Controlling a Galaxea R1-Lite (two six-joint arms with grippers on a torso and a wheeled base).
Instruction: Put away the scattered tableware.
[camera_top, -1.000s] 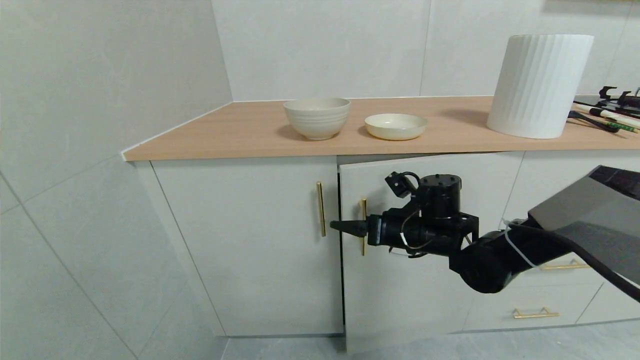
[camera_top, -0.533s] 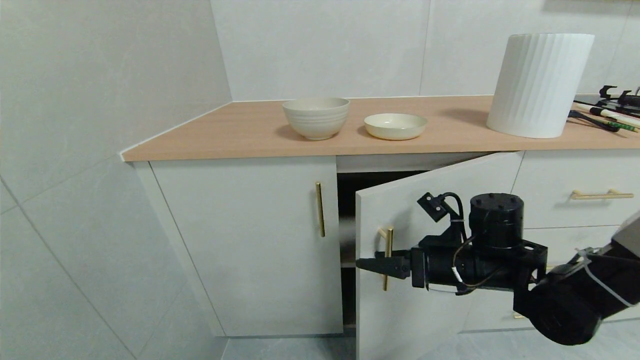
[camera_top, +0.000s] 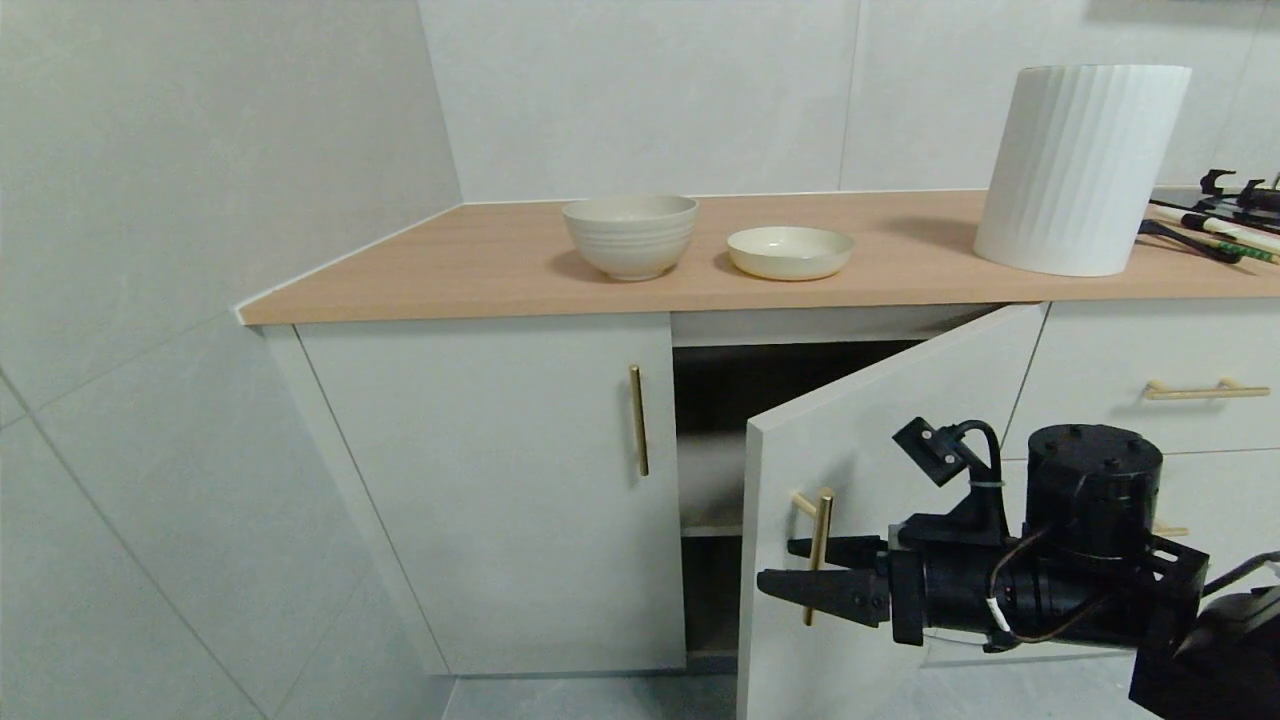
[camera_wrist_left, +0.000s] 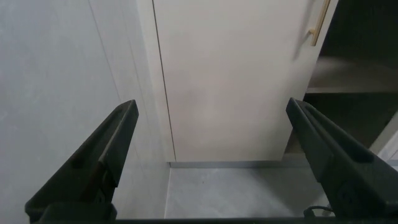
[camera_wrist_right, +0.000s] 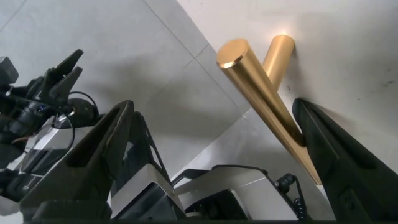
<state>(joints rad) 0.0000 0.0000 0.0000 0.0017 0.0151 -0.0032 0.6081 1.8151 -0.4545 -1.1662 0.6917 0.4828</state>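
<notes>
Counter (camera_top: 480, 265) at upper centre bears bowl (camera_top: 630, 235) and dish (camera_top: 790, 251), unstowed; cabinet door (camera_top: 880, 420) ajar, right claw (camera_top: 785, 566) spread astride handle (camera_top: 822, 515).

The pale grey right-hand cabinet door (camera_top: 900, 400) stands swung outward, leaving a dark opening (camera_top: 790, 375) between its free edge and the closed pale grey left-hand door (camera_top: 480, 480). An inner shelf (camera_top: 712, 518) splits that opening into upper and lower bays. The open door's gold bar handle (camera_top: 818, 545) projects outward — it stands between the spread fingers of the black right gripper (camera_top: 776, 564). On the wood-tone countertop (camera_top: 450, 270), bare surface lies left of the ribbed beige bowl (camera_top: 630, 235) and between the shallow cream dish (camera_top: 790, 252) and the tall white ribbed cylinder (camera_top: 1080, 170).
</notes>
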